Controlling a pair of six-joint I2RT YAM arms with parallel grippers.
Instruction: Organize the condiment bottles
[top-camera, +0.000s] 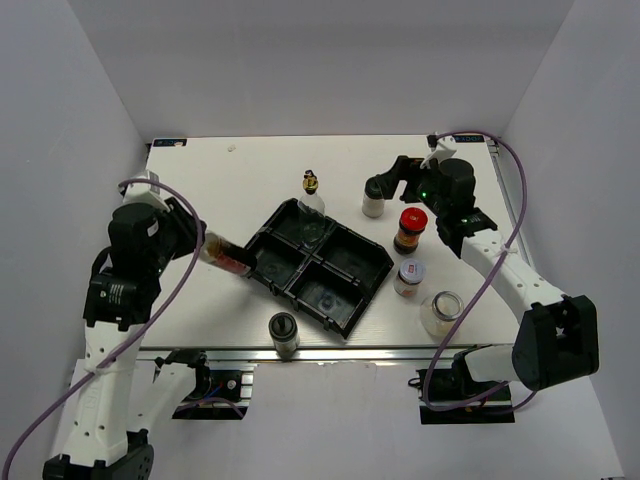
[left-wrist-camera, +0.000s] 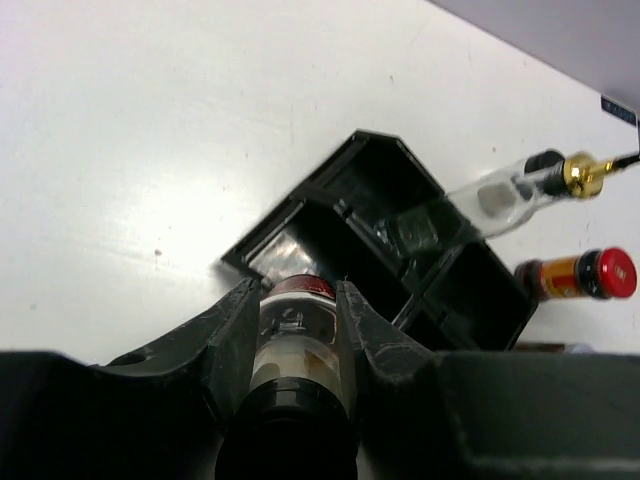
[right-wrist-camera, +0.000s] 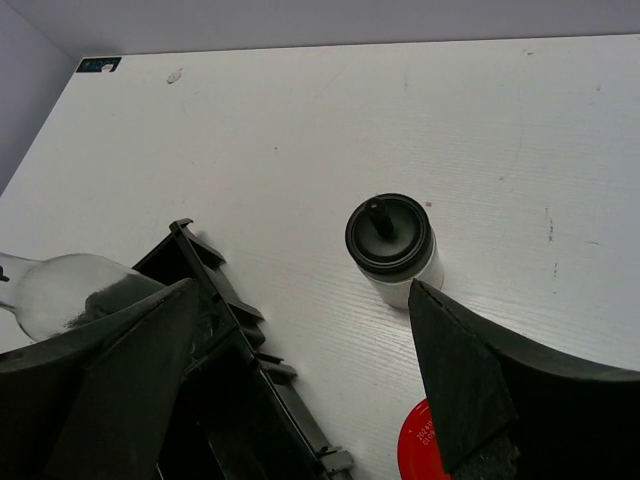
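My left gripper (top-camera: 212, 246) is shut on a black-capped bottle (top-camera: 232, 260) with a red label, held tilted at the left corner of the black tray (top-camera: 372, 262). In the left wrist view the bottle (left-wrist-camera: 293, 345) sits between my fingers, its base over the tray's near compartment (left-wrist-camera: 285, 218). The clear gold-spouted bottle (top-camera: 312, 194) stands in the tray's far compartment. My right gripper (top-camera: 388, 182) is open, just above and beside the black-capped white shaker (top-camera: 374, 199), which shows ahead of the fingers in the right wrist view (right-wrist-camera: 392, 245).
The red-lidded dark jar (top-camera: 410, 230), silver-lidded jar (top-camera: 409, 277) and wide clear jar (top-camera: 441, 312) stand in a row right of the tray. Another black-capped bottle (top-camera: 284, 335) stands at the table's front edge. The tray's other compartments hold nothing.
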